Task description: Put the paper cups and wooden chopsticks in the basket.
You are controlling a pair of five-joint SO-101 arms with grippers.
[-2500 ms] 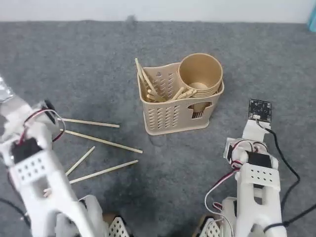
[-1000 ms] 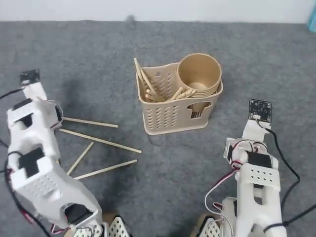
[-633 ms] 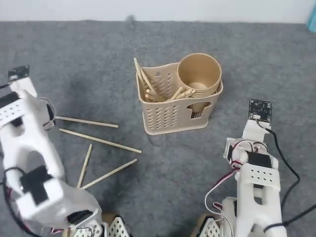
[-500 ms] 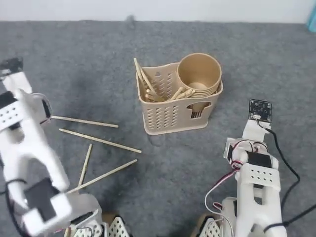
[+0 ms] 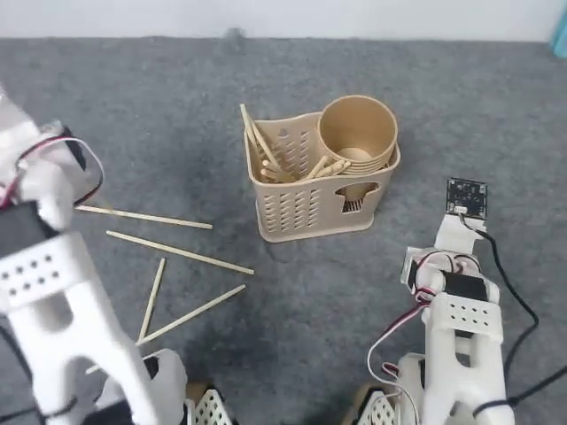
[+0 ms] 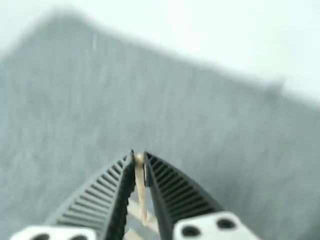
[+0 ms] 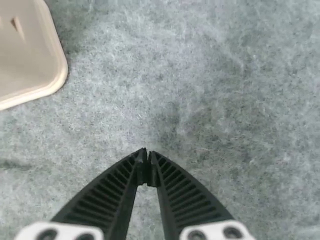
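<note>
pinching a wooden chopstick [image 6: 141, 192] in the left tool [image 6: 139, 156], well left of the basket [image 5: 306, 212]. right tool [image 7: 147, 152] pressed together over bare desk [image 7: 225, 75], near the basket's right corner. loose chopsticks [image 5: 177, 252] flat left of the basket, apart from its wall, open desk between. paper cups [image 5: 359, 133] and bundled chopsticks [image 5: 266, 155] inside the basket's rim.

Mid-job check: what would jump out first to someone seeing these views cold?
The beige basket stands mid-table with a paper cup and a bundle of chopsticks in it. To its left, loose chopsticks lie scattered on the grey carpet. In the left wrist view, the left tool is shut on a chopstick.
</note>
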